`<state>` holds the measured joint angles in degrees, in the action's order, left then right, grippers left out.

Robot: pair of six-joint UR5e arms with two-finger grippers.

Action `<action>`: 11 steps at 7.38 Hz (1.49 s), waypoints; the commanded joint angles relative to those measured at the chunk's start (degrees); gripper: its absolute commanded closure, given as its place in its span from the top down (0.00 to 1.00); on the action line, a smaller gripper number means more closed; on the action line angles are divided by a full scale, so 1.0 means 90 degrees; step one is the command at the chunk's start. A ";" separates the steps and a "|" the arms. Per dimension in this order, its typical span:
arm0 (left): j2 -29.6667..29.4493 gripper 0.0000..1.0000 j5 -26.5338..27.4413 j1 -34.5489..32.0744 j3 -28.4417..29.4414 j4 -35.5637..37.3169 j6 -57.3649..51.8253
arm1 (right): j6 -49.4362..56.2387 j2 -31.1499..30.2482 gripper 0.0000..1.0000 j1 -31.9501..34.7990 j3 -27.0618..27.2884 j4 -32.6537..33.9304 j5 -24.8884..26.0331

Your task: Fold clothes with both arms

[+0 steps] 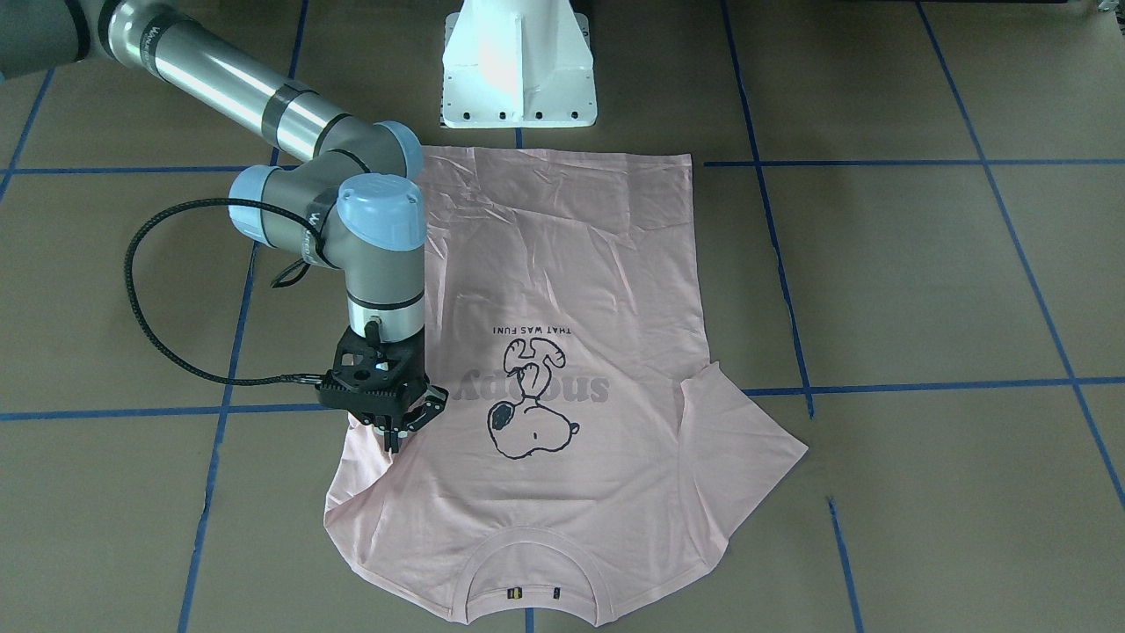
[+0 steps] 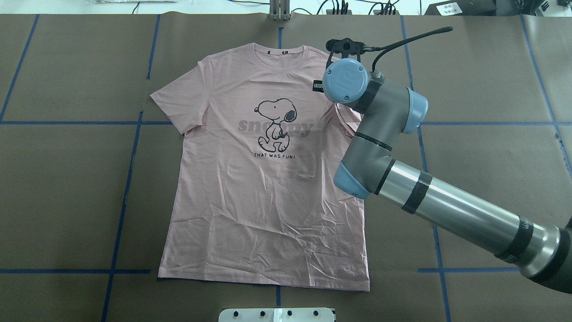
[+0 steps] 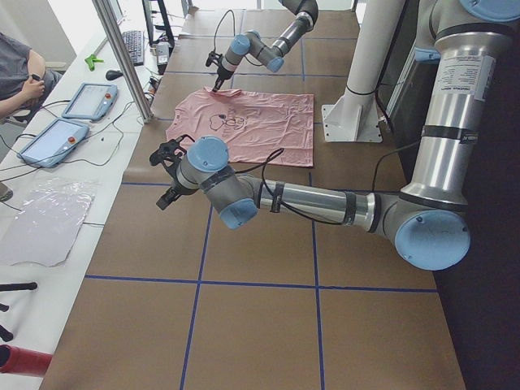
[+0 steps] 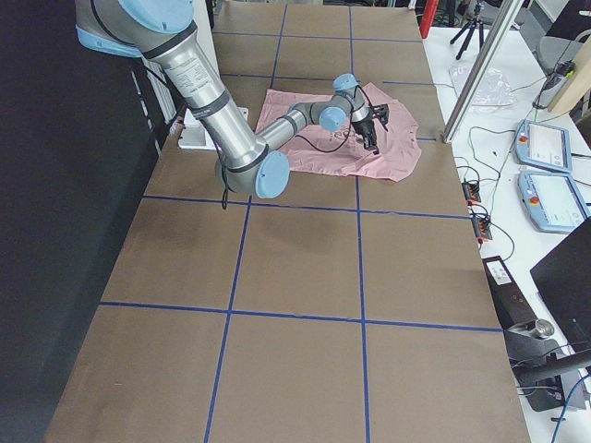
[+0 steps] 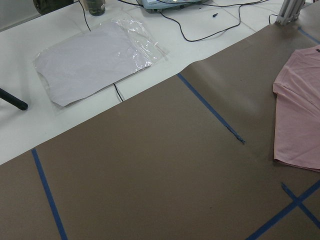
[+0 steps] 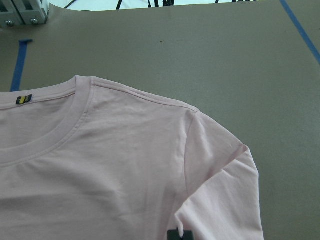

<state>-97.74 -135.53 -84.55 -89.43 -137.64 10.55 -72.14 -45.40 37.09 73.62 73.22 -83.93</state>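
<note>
The pale pink Snoopy T-shirt [image 2: 263,201] lies flat and face up on the brown table, collar toward the far edge. It also shows in the front view [image 1: 562,264]. My right gripper [image 1: 393,437] stands over the shirt's right sleeve. Its fingers are closed on the sleeve fabric, which is drawn up and folded inward over the chest. The right wrist view shows the collar, shoulder and doubled sleeve [image 6: 220,170]. My left gripper [image 3: 168,172] shows only in the left side view, off the shirt near the table's operator-side edge. I cannot tell if it is open or shut.
The white pedestal base [image 1: 518,70] stands at the shirt's hem end. Blue tape lines [image 2: 129,179] cross the brown table. A clear plastic bag [image 5: 95,57], tablets [image 3: 53,142], cables and a metal post [image 3: 122,57] lie beyond the table edge, beside a seated operator [image 3: 16,73].
</note>
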 commanded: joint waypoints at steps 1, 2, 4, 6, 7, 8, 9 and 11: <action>0.0001 1.00 0.0000 0.0000 0.0005 0.0000 0.0000 | -0.0031 0.0171 0.00 -0.0136 -0.0143 0.0009 0.0183; 0.0001 1.00 0.0000 0.0000 0.0005 0.0000 0.0000 | -0.0031 0.0220 0.00 -0.0185 -0.0153 0.0009 0.0213; 0.0001 1.00 0.0000 0.0000 0.0005 0.0000 0.0000 | 0.0027 0.0221 0.03 -0.0224 -0.0153 0.0000 0.0214; 0.0001 1.00 0.0000 0.0000 0.0015 0.0000 0.0010 | 0.0221 0.0356 1.00 -0.0205 -0.0212 -0.0001 0.0175; -0.0009 1.00 0.0029 0.0010 0.0083 0.0010 -0.0010 | 0.0658 0.0493 1.00 0.0008 -0.0192 0.0057 -0.0154; -0.0058 1.00 0.0039 0.0174 0.0141 0.0029 0.0126 | 0.0991 0.0504 1.00 0.0339 -0.0144 0.0077 -0.0892; -0.0126 1.00 0.0116 0.0427 0.0151 0.0029 0.0591 | 0.1536 0.0485 1.00 0.0748 -0.0114 0.0078 -0.1470; -0.0554 0.97 0.0710 0.1109 0.0161 0.0049 0.1955 | 0.2736 0.0039 1.00 0.1685 0.0176 -0.0029 -0.2787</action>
<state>-100.39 -132.04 -78.55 -88.13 -137.30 20.59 -54.71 -42.17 46.72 73.10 73.64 -101.11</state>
